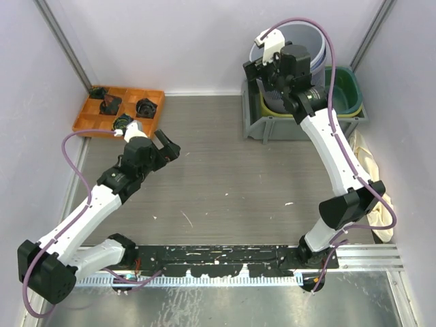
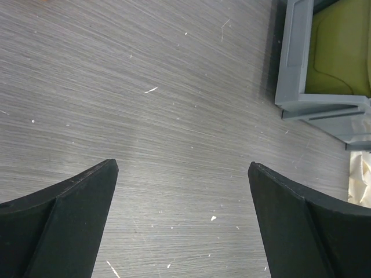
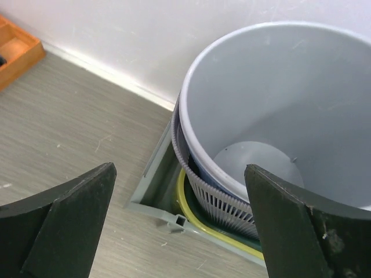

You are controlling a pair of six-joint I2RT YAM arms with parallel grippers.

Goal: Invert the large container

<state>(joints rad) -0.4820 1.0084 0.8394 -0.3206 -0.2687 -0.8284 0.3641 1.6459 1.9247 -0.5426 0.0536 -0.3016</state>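
The large container is a pale grey round bucket [image 1: 310, 39], upright and open at the top, standing at the back right. It shows big in the right wrist view [image 3: 278, 110], nested in a slotted grey basket [image 3: 223, 200]. My right gripper [image 1: 268, 68] is open and hovers over the bucket's left rim, touching nothing [image 3: 179, 174]. My left gripper [image 1: 172, 146] is open and empty over bare table at the left, far from the bucket [image 2: 182, 168].
The bucket and basket stand in a grey crate [image 1: 253, 114] with yellow [image 3: 194, 214] and green [image 1: 347, 85] bowls. An orange tray [image 1: 92, 116] with black parts lies at the back left. A white cloth [image 1: 371, 160] lies by the right wall.
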